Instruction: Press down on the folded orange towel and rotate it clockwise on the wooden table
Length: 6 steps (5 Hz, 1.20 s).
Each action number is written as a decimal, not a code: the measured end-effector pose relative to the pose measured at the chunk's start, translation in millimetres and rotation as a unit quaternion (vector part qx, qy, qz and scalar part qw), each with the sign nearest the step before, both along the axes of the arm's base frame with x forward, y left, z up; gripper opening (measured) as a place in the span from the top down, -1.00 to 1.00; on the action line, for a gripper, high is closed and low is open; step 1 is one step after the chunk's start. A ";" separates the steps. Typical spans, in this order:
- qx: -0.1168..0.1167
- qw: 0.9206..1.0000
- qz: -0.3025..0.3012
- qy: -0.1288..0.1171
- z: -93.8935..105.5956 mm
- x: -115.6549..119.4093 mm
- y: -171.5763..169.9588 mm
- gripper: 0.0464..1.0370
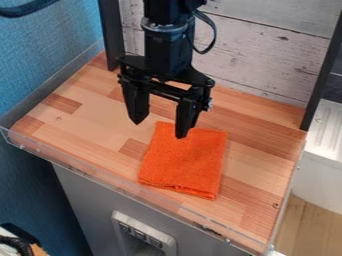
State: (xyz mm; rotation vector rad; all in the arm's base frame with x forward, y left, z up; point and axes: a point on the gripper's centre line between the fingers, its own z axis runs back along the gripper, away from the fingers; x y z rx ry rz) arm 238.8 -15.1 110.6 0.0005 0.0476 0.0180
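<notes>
The black gripper (159,129) hangs over the wooden surface from the top edge, its two fingers apart with nothing between them. Below it and slightly to the right, a folded orange cloth (184,162) lies flat near the middle of the surface. The right fingertip overlaps the cloth's upper edge in the view; whether it touches cannot be told. The left fingertip stands to the upper left of the cloth.
The wooden surface (260,172) has a clear raised edging along its front and left. Behind it stands a whitewashed plank wall (267,50) between dark posts. A blue wall (47,55) is on the left, and a white ridged unit (324,132) at the right.
</notes>
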 end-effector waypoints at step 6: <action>0.010 0.925 0.378 -0.034 5.3 25.2 22.8 -0.92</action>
